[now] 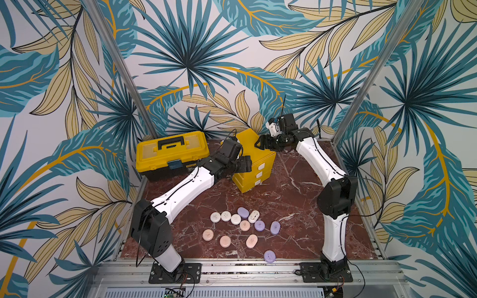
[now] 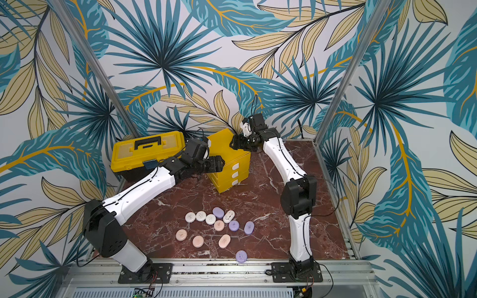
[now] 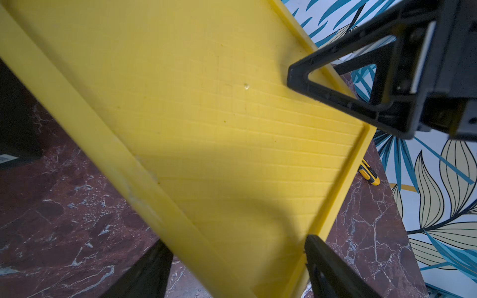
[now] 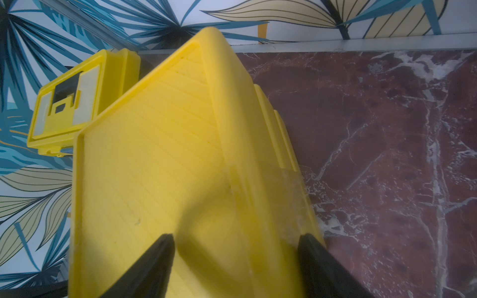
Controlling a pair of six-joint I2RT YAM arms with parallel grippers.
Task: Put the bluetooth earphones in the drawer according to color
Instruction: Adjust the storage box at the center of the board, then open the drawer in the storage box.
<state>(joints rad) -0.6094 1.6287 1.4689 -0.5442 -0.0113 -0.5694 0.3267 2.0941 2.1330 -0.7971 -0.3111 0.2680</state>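
Two hands flank the yellow drawer chest [image 1: 251, 145]. The left hand [image 3: 240, 268] has its fingers spread wide astride the chest's ribbed top. The right hand [image 4: 232, 260], just as wide, straddles the opposite top edge. Neither visibly clamps the plastic, though whether the pads touch it cannot be told. Below them the three drawers [image 1: 260, 175] sit pushed in, white tabs facing the open counter [image 1: 296, 206]. A yellow toolbox [image 1: 171, 152] stands just beside the chest on the left arm's side. A yellow-black utility knife [image 3: 369, 175] lies past the chest's far corner, near the wall. Well apart from both hands, toward the counter's front edge, lie twelve bluetooth earphone cases [image 1: 244, 225], white, lilac and pink.
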